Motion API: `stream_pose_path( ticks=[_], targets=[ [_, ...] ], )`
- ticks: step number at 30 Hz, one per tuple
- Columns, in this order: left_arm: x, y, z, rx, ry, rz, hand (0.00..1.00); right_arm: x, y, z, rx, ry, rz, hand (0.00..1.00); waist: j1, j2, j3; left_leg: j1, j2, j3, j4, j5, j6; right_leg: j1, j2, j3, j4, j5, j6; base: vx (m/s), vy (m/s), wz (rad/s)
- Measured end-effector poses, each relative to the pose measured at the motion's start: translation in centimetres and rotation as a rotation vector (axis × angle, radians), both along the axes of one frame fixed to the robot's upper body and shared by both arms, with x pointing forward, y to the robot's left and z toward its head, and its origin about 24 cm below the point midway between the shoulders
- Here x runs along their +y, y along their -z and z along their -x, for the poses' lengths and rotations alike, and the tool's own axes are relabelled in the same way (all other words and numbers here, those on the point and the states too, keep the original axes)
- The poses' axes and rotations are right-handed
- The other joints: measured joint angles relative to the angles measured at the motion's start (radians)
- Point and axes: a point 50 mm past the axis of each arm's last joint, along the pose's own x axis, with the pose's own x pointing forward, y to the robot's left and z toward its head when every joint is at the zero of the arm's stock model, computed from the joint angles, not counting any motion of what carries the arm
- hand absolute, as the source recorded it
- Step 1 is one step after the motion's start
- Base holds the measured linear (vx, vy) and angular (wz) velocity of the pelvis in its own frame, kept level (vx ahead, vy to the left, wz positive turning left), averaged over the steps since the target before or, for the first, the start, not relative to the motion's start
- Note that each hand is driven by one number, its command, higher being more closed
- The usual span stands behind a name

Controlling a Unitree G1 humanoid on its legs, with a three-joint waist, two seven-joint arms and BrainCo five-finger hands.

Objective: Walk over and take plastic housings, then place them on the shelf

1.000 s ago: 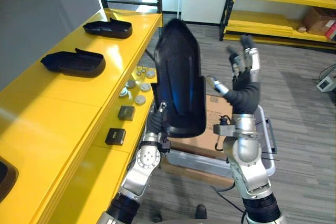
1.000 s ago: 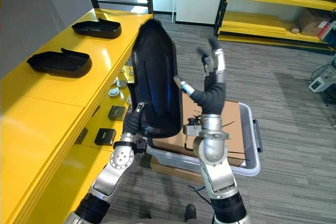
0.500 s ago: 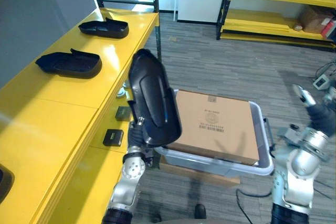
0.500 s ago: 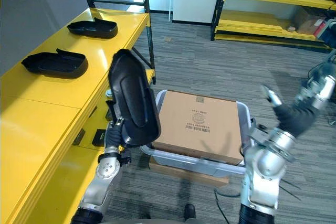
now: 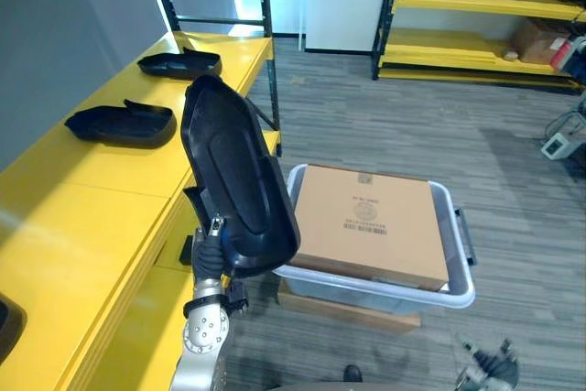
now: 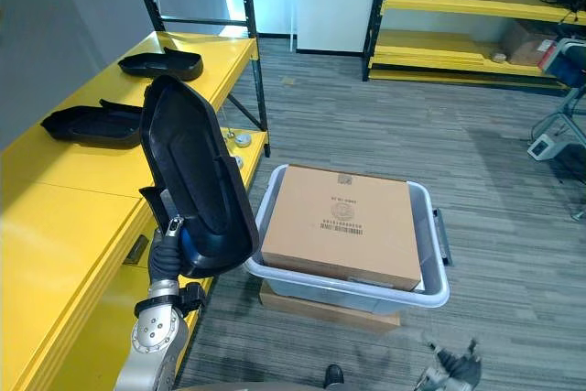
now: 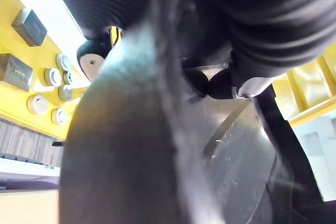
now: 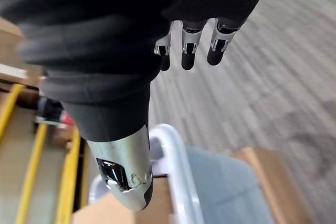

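Note:
A long black plastic housing (image 5: 233, 180) stands nearly upright beside the yellow shelf (image 5: 92, 194), and my left hand (image 5: 211, 261) is shut on its lower end. In the left wrist view the housing (image 7: 131, 145) lies right against the hand, with curled fingers (image 7: 220, 85) pressed to it. Two more black housings (image 5: 119, 122) (image 5: 179, 63) lie on the shelf top further back. My right hand (image 6: 453, 368) hangs low near the floor at the lower right, and its fingers (image 8: 190, 45) are relaxed with nothing in them.
A grey plastic bin (image 5: 462, 295) with a cardboard box (image 5: 371, 222) on top stands on the floor just right of the housing. Small round parts and black blocks (image 7: 31, 27) lie on the shelf's lower level. Yellow racks (image 5: 476, 2) line the far wall.
My right arm has dropped from raised in front of me to low at the lower right. The housing in my left hand has shifted left, closer to the shelf.

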Motion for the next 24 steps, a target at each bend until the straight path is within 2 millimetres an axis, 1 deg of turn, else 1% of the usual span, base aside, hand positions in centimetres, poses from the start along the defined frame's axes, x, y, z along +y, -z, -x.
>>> stream_pose_path(
  ticks=[1, 2, 4, 5, 6, 7, 8, 9, 10, 11, 12, 13, 14, 15, 16, 17, 18, 19, 20, 21, 22, 23, 24],
  targets=[
    [0.0, -0.2, 0.0, -0.013, -0.001, 0.002, 1.0, 0.8, 0.4, 0.2, 0.026, -0.023, -0.03, 0.0, 0.014, -0.004, 0.004, -0.003, -0.005, -0.032, 0.011, 0.001, -0.002, 0.0, -0.008, -0.029, 0.039, -0.027, 0.0, 0.03, -0.036, 0.78],
    [0.0, -0.3, 0.0, -0.018, -0.002, 0.002, 1.0, 1.1, 0.5, 0.2, 0.034, -0.036, -0.041, 0.0, 0.013, -0.007, 0.006, -0.01, -0.011, -0.056, 0.022, 0.001, -0.002, 0.0, -0.017, -0.049, 0.061, -0.044, 0.003, 0.03, -0.036, 1.09],
    [-0.1, -0.8, 0.0, -0.038, -0.004, 0.003, 1.0, 1.5, 0.6, -0.8, 0.027, -0.078, -0.048, 0.0, 0.016, -0.015, 0.012, -0.05, -0.037, -0.139, 0.062, 0.004, -0.007, -0.003, -0.056, -0.14, 0.133, -0.097, 0.006, 0.01, -0.025, 1.37],
    [0.0, -1.0, 0.0, -0.053, -0.007, 0.003, 1.0, 1.5, 0.6, -1.0, 0.024, -0.088, -0.046, 0.0, 0.025, -0.021, 0.018, -0.075, -0.052, -0.17, 0.078, 0.006, -0.01, -0.012, -0.075, -0.182, 0.165, -0.117, 0.009, -0.01, -0.01, 1.43],
    [-0.1, -1.6, 0.0, -0.08, -0.009, 0.005, 1.0, 1.7, 0.6, -1.9, 0.006, -0.099, -0.047, 0.0, 0.036, -0.013, 0.026, -0.108, -0.053, -0.154, 0.095, -0.015, -0.008, -0.018, -0.098, -0.231, 0.197, -0.133, 0.009, -0.05, -0.006, 1.61],
    [0.0, -2.3, 0.1, -0.111, -0.023, 0.005, 1.0, 1.6, 0.5, -2.8, -0.009, -0.108, -0.042, 0.0, 0.039, -0.012, 0.038, -0.136, -0.006, 0.0, 0.095, -0.031, 0.005, -0.012, -0.117, -0.3, 0.205, -0.137, 0.009, -0.06, -0.007, 1.55],
    [0.1, -2.6, 0.1, -0.129, -0.03, 0.006, 1.0, 1.5, 0.4, -3.1, -0.016, -0.115, -0.037, 0.0, 0.036, -0.019, 0.046, -0.152, 0.023, 0.087, 0.101, -0.033, 0.012, -0.009, -0.129, -0.332, 0.204, -0.137, 0.009, -0.06, 0.035, 1.63],
    [0.1, -3.1, 0.1, -0.163, -0.042, 0.014, 1.0, 1.3, 0.3, -3.8, -0.026, -0.14, -0.022, 0.0, 0.037, -0.008, 0.054, -0.177, 0.09, 0.287, 0.153, -0.039, 0.03, 0.0, -0.148, -0.389, 0.208, -0.137, 0.01, -0.03, 0.06, 1.38],
    [0.0, -3.2, 0.2, -0.178, -0.057, 0.025, 1.0, 0.9, 0.1, -4.2, -0.034, -0.157, -0.007, 0.0, 0.039, 0.008, 0.06, -0.191, 0.155, 0.44, 0.205, -0.042, 0.034, 0.012, -0.159, -0.43, 0.22, -0.14, 0.014, 0.02, 0.162, 1.68],
    [-0.1, -3.4, 0.2, -0.19, -0.069, 0.039, 1.0, 0.6, 0.0, -4.2, -0.032, -0.166, 0.004, 0.0, 0.035, 0.019, 0.06, -0.186, 0.219, 0.624, 0.265, -0.026, 0.06, 0.04, -0.191, -0.49, 0.252, -0.165, 0.049, 0.04, 0.138, 1.31],
    [-0.1, -3.4, 0.2, -0.194, -0.069, 0.04, 1.0, 0.6, 0.0, -4.2, -0.031, -0.167, 0.003, 0.0, 0.035, 0.018, 0.062, -0.184, 0.216, 0.647, 0.276, -0.031, 0.057, 0.051, -0.205, -0.513, 0.266, -0.171, 0.058, 0.07, 0.186, 1.18],
    [-0.1, -3.6, 0.2, -0.205, -0.071, 0.04, 1.0, 0.7, 0.0, -4.5, -0.037, -0.172, 0.003, 0.0, 0.045, 0.013, 0.065, -0.182, 0.196, 0.643, 0.282, -0.046, 0.049, 0.071, -0.233, -0.536, 0.271, -0.175, 0.068, 0.04, 0.174, 0.66],
    [0.0, -3.7, 0.3, -0.216, -0.078, 0.04, 1.0, 0.6, -0.1, -4.9, -0.045, -0.178, 0.006, 0.0, 0.05, 0.013, 0.065, -0.195, 0.185, 0.634, 0.293, -0.056, 0.033, 0.084, -0.246, -0.554, 0.262, -0.173, 0.078, 0.04, 0.192, 0.58],
    [0.0, -3.8, 0.3, -0.224, -0.082, 0.04, 1.0, 0.8, -0.1, -5.1, -0.051, -0.18, 0.001, 0.0, 0.051, 0.014, 0.066, -0.199, 0.175, 0.615, 0.302, -0.064, 0.029, 0.096, -0.248, -0.567, 0.251, -0.172, 0.083, 0.04, 0.2, 0.66],
    [0.0, -4.0, 0.3, -0.236, -0.082, 0.042, 1.0, 1.4, 0.0, -5.4, -0.055, -0.181, -0.014, 0.0, 0.048, 0.014, 0.065, -0.209, 0.151, 0.587, 0.301, -0.072, 0.03, 0.115, -0.253, -0.587, 0.227, -0.17, 0.085, 0.05, 0.19, 0.86],
    [0.0, -4.0, 0.3, -0.241, -0.079, 0.048, 1.0, 1.8, 0.2, -5.7, -0.049, -0.193, -0.028, 0.0, 0.037, 0.004, 0.071, -0.215, 0.123, 0.561, 0.301, -0.078, 0.037, 0.129, -0.26, -0.599, 0.214, -0.17, 0.083, 0.05, 0.192, 0.85],
    [0.0, -4.0, 0.3, -0.241, -0.08, 0.053, 1.0, 2.0, 0.2, -5.9, -0.049, -0.195, -0.034, 0.0, 0.037, -0.003, 0.074, -0.218, 0.113, 0.555, 0.304, -0.082, 0.044, 0.135, -0.269, -0.608, 0.217, -0.169, 0.083, 0.06, 0.174, 0.65],
    [0.2, -3.9, 0.3, -0.238, -0.087, 0.059, 1.0, 2.1, 0.1, -6.4, -0.059, -0.198, -0.039, 0.0, 0.04, -0.016, 0.085, -0.223, 0.098, 0.546, 0.324, -0.102, 0.049, 0.143, -0.288, -0.618, 0.236, -0.167, 0.079, 0.1, 0.143, 0.38],
    [0.3, -3.7, 0.3, -0.229, -0.097, 0.067, 1.0, 2.0, 0.0, -7.0, -0.069, -0.206, -0.034, 0.0, 0.036, -0.022, 0.09, -0.229, 0.092, 0.531, 0.35, -0.125, 0.052, 0.136, -0.317, -0.611, 0.298, -0.152, 0.063, 0.11, 0.131, 0.29],
    [0.2, -3.5, 0.3, -0.221, -0.096, 0.067, 1.0, 2.0, -0.1, -7.1, -0.07, -0.211, -0.031, 0.0, 0.035, -0.022, 0.091, -0.227, 0.09, 0.527, 0.358, -0.131, 0.058, 0.124, -0.334, -0.6, 0.341, -0.141, 0.045, 0.13, 0.135, 0.22],
    [0.3, -3.3, 0.3, -0.206, -0.093, 0.062, 1.0, 2.0, -0.1, -7.2, -0.071, -0.217, -0.029, 0.0, 0.034, -0.023, 0.092, -0.216, 0.087, 0.512, 0.37, -0.15, 0.062, 0.092, -0.36, -0.543, 0.438, -0.108, -0.013, 0.12, 0.124, 0.19],
    [0.2, -3.2, 0.2, -0.202, -0.09, 0.06, 1.0, 2.1, -0.1, -7.2, -0.07, -0.222, -0.029, 0.0, 0.033, -0.024, 0.094, -0.204, 0.081, 0.502, 0.367, -0.155, 0.065, 0.069, -0.37, -0.49, 0.491, -0.085, -0.05, 0.17, 0.157, 0.29],
    [0.1, -3.3, 0.2, -0.203, -0.079, 0.059, 1.0, 2.5, 0.0, -7.0, -0.069, -0.221, -0.039, 0.0, 0.029, -0.021, 0.105, -0.172, 0.072, 0.476, 0.346, -0.165, 0.069, 0.012, -0.366, -0.353, 0.593, -0.088, -0.079, 0.2, 0.105, 0.48]
  ],
)
